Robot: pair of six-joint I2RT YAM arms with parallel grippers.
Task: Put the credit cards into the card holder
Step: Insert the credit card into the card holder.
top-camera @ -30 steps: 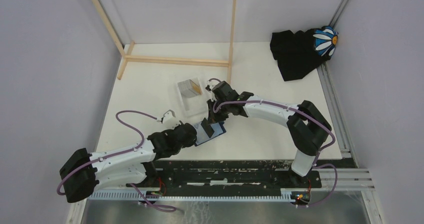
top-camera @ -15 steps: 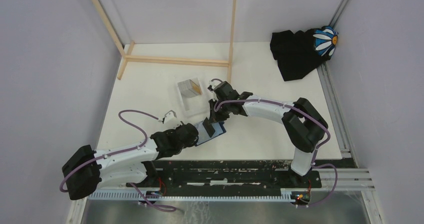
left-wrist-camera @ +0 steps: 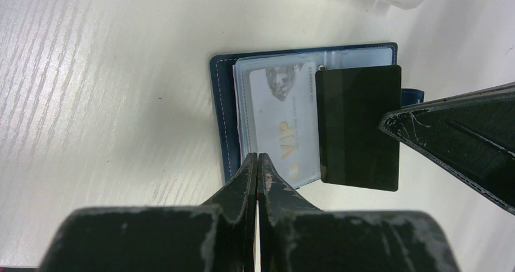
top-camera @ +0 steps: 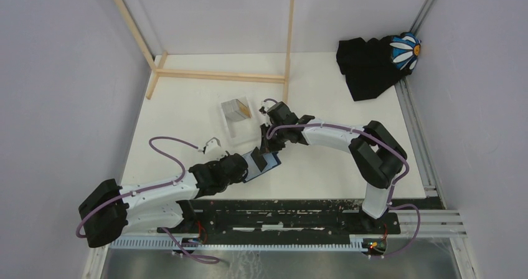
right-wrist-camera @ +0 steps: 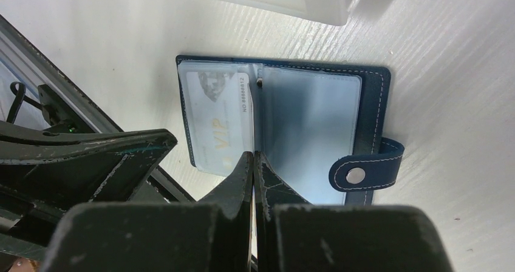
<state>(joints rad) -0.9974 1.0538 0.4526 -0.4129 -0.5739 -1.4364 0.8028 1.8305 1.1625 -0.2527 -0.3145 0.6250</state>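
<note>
While the card holder (left-wrist-camera: 221,120) lies open on the counter (left-wrist-camera: 91,71), the right gripper (right-wrist-camera: 252,156) pinches a card (left-wrist-camera: 358,126) over its pockets; the left gripper (left-wrist-camera: 257,158), closed, sits at its edge. Stiff, light and slick, the card probably wants an edge grip.

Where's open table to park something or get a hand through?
Free: table right side, between the right arm and the black cloth; left strip between wooden frame and the left arm's cable. Crowded: centre, where left gripper and right gripper, holding a dark card, meet over the card holder, clear box just behind.
</note>
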